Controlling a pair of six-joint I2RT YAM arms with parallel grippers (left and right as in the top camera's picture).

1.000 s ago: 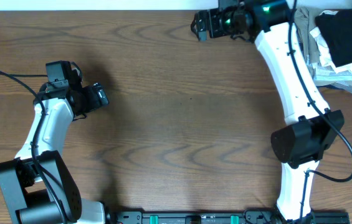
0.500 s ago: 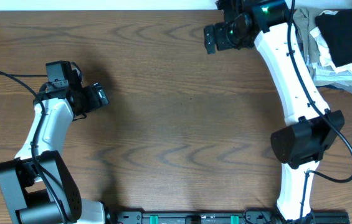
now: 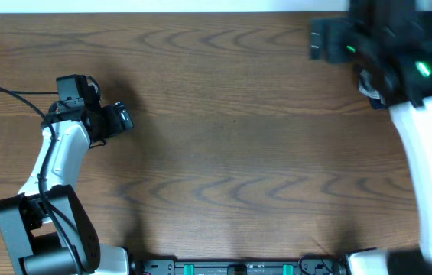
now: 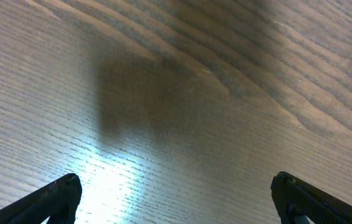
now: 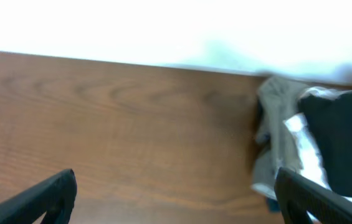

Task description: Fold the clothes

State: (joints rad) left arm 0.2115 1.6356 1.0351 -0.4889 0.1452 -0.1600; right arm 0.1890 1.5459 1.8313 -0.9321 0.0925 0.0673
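Note:
The clothes, a black t-shirt [image 5: 345, 142], lie at the right edge of the right wrist view on a pile at the table's far right corner. In the overhead view my blurred right arm hides them. My right gripper [image 5: 176, 196] is open over bare wood, left of the pile and apart from it; from above the right gripper [image 3: 324, 40] shows near the table's back edge. My left gripper [image 3: 124, 118] rests at the left side of the table. In its wrist view the left gripper [image 4: 176, 199] is open, with only wood grain between the fingers.
A khaki-grey garment [image 5: 276, 118] and a white cloth [image 5: 305, 144] lie in the same pile beside the black shirt. The wooden table [image 3: 223, 153] ends at a bright back edge [image 5: 132, 59]. The arms' base rail [image 3: 238, 267] runs along the front.
My right arm has swung to the right and risen toward the overhead camera, now covering the pile there. Its gripper stayed open. The left arm has not moved.

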